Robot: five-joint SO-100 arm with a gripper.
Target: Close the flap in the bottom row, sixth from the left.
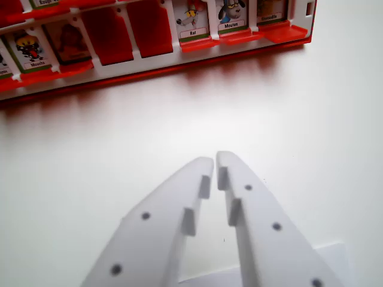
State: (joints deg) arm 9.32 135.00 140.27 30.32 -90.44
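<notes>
A red and white game board (149, 69) with rows of flaps runs along the top of the wrist view, tilted up to the right. In its nearest row, open flaps show picture cards: one labelled Mouche (31, 51), one labelled Rat (192, 21), one labelled Mouton (231, 15), and another at the right end (272, 11). Two plain red flaps (128, 30) are closed between them. My white gripper (215, 160) is low in the middle, well short of the board, its fingertips nearly touching, holding nothing.
The board rests on a plain white table (311, 119). A white flat piece (332, 257) shows under my gripper at the bottom right.
</notes>
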